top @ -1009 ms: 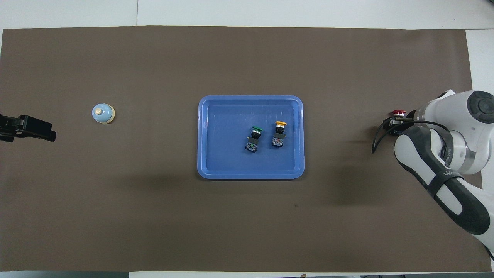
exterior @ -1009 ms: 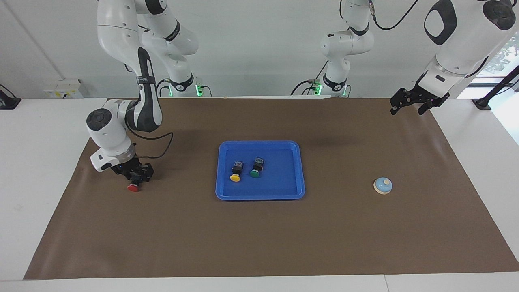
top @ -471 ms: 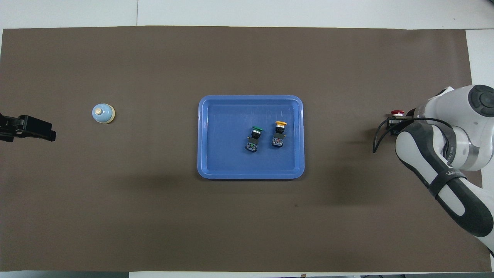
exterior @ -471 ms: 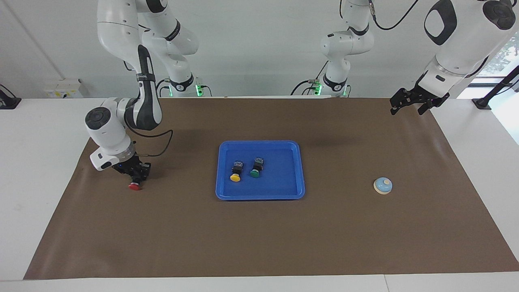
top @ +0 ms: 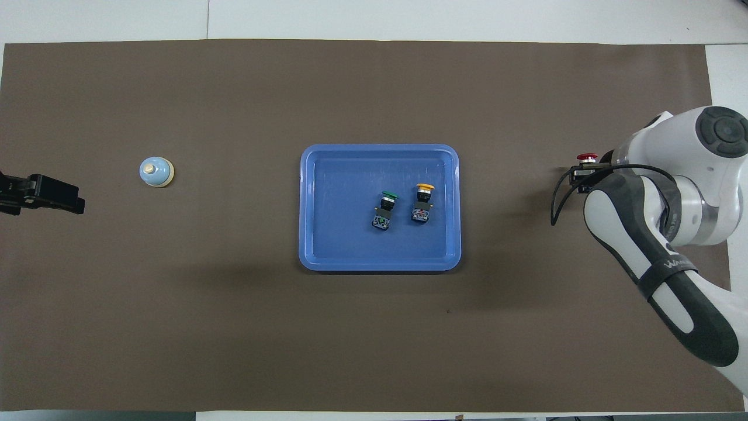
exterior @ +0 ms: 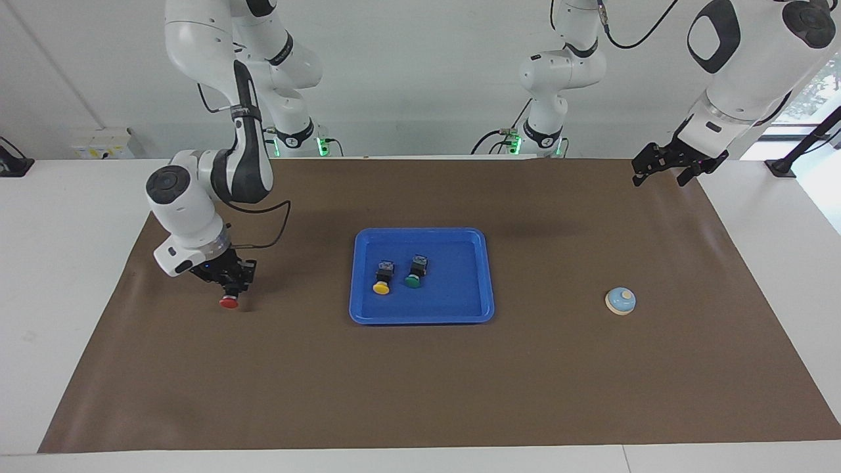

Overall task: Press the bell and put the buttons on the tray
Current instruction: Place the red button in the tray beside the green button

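Red button (exterior: pixel 228 301) hangs clamped in my right gripper (exterior: pixel 231 284), over the mat toward my right arm's end. Yellow button (exterior: pixel 380 287) and green button (exterior: pixel 412 281) lie in the tray (exterior: pixel 420 318); the bell (exterior: pixel 620 301) sits apart. My left gripper (exterior: pixel 667 164) waits, fingers spread.

Two buttons (exterior: pixel 398 274) lie in the tray (exterior: pixel 483 276), the bell (exterior: pixel 620 301) well apart.

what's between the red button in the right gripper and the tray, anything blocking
Nothing visible. The right gripper holds the red button over bare brown mat toward the right arm's end, and the stretch to the tray is open. The yellow button and green button lie inside, leaving bare floor.
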Robot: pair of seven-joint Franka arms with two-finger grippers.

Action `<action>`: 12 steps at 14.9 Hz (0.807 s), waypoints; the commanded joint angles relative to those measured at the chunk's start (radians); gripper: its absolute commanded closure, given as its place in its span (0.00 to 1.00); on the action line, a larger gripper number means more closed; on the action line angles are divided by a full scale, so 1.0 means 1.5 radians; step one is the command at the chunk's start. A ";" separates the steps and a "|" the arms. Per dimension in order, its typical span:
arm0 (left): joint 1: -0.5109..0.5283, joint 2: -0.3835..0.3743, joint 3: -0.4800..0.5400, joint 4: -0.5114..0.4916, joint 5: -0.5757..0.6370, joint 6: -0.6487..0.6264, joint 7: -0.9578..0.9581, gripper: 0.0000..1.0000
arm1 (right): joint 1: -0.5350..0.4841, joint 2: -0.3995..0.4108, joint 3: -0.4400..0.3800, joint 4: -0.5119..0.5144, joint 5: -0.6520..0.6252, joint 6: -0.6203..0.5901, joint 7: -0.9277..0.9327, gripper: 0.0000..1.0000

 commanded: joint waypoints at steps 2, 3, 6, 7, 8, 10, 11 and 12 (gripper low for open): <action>0.002 -0.013 0.002 -0.010 -0.009 -0.002 0.005 0.00 | 0.112 0.004 -0.001 0.031 0.018 -0.017 0.099 1.00; 0.002 -0.013 0.002 -0.010 -0.009 -0.002 0.005 0.00 | 0.134 0.006 0.000 0.037 0.037 -0.017 0.123 1.00; 0.002 -0.013 0.002 -0.010 -0.009 -0.002 0.005 0.00 | 0.204 0.024 -0.001 0.080 0.069 -0.028 0.179 1.00; 0.002 -0.013 0.002 -0.010 -0.009 -0.002 0.005 0.00 | 0.222 0.041 -0.001 0.103 0.069 -0.029 0.214 1.00; 0.002 -0.013 0.002 -0.010 -0.009 -0.002 0.005 0.00 | 0.249 0.063 -0.001 0.126 0.069 -0.030 0.249 1.00; 0.002 -0.013 0.002 -0.010 -0.009 -0.002 0.005 0.00 | 0.284 0.110 -0.001 0.169 0.069 -0.024 0.293 1.00; 0.002 -0.013 0.002 -0.010 -0.009 -0.002 0.005 0.00 | 0.300 0.129 -0.001 0.182 0.068 -0.019 0.315 1.00; 0.002 -0.013 0.002 -0.010 -0.009 -0.002 0.005 0.00 | 0.312 0.141 -0.001 0.188 0.067 -0.018 0.334 1.00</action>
